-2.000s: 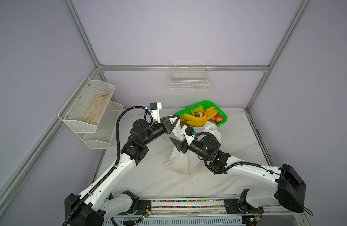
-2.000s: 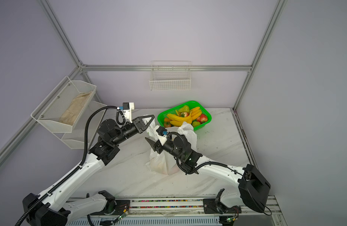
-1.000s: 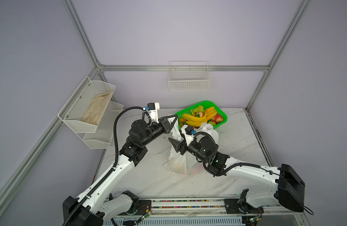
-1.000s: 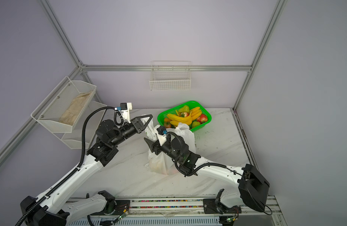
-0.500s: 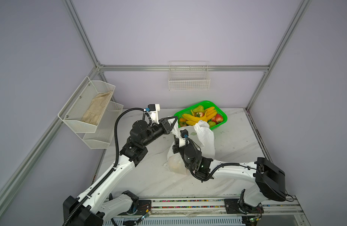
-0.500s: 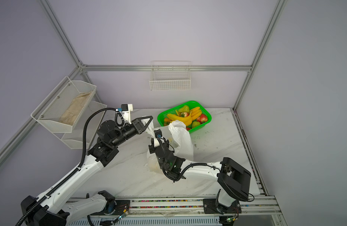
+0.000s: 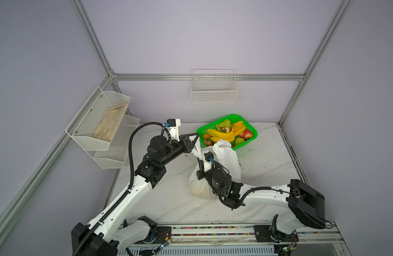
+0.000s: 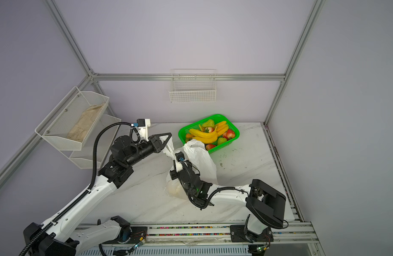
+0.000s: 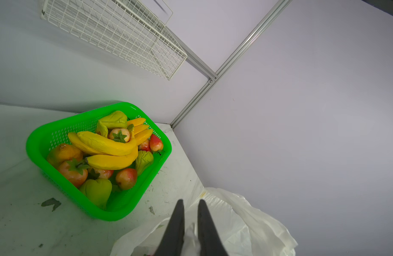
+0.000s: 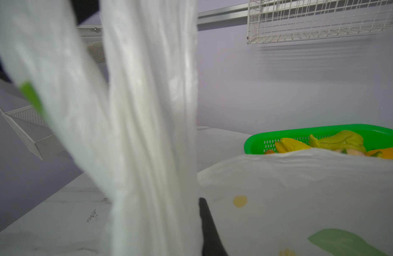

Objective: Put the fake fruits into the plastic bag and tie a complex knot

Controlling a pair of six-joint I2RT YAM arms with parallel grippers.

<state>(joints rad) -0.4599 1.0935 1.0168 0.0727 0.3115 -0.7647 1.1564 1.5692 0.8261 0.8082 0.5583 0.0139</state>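
Note:
The plastic bag [image 7: 227, 160] [image 8: 200, 160] stands mid-table with a twisted handle strip rising to my left gripper [image 7: 196, 138] [image 8: 169, 136]. In the left wrist view that gripper [image 9: 190, 200] is shut on bunched white bag plastic, its jaws a narrow gap apart. My right gripper [image 10: 191, 202] is shut on the same handle strip [image 10: 147, 124] lower down; one black finger [image 10: 205, 221] shows and the strip hides the other. The fake fruits [image 7: 225, 133] [image 8: 210, 135] [image 9: 111, 148] lie heaped in the green basket [image 7: 253, 135] behind the bag. A pale orange shape [image 7: 196, 188] shows through the bag's lower part.
A white wire basket [image 7: 214, 94] hangs on the back wall. Two white mesh shelves [image 7: 116, 153] are fixed to the left wall, the upper one holding a beige cloth [image 7: 109, 124]. Walls close the table at the back and right.
The right arm swung in toward the left and its gripper shut on the bag's handle strip. The bag's loose top shifted to the left. The left gripper's jaws parted a little.

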